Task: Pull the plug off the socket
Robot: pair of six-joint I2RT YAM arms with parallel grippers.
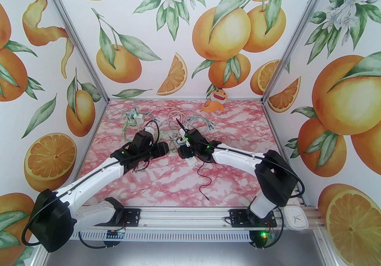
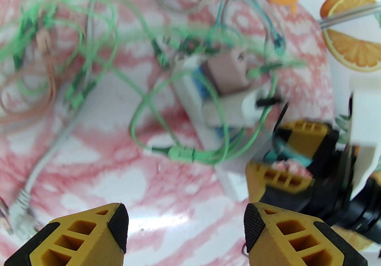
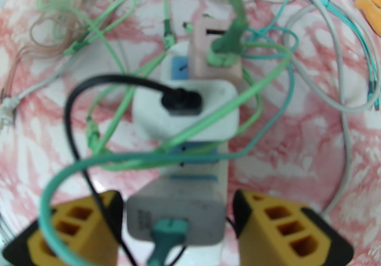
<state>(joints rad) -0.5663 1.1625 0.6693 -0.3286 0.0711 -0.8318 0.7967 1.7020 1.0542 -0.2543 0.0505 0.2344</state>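
Observation:
A white power strip point(image 3: 222, 166) with blue sockets lies mid-table, seen also in the top view point(image 1: 192, 162) and the left wrist view point(image 2: 190, 92). Three plugs sit in it: a grey adapter point(image 3: 175, 214) with a teal cable, a white adapter point(image 3: 184, 110) with a black cable, and a pink adapter point(image 3: 205, 50) with a green cable. My right gripper point(image 3: 177, 199) is open, its fingers flanking the grey adapter with small gaps on both sides. My left gripper point(image 2: 186, 217) is open over bare table, a little short of the strip. In the top view the left gripper point(image 1: 163, 149) and right gripper point(image 1: 181, 151) nearly meet.
Loose green, teal, grey and pinkish cables point(image 2: 89, 59) tangle around the strip. A second small socket block point(image 1: 134, 117) with cables lies back left. An orange plush toy point(image 1: 215, 100) sits at the back wall. A thin dark wire point(image 1: 205, 181) trails toward the front edge.

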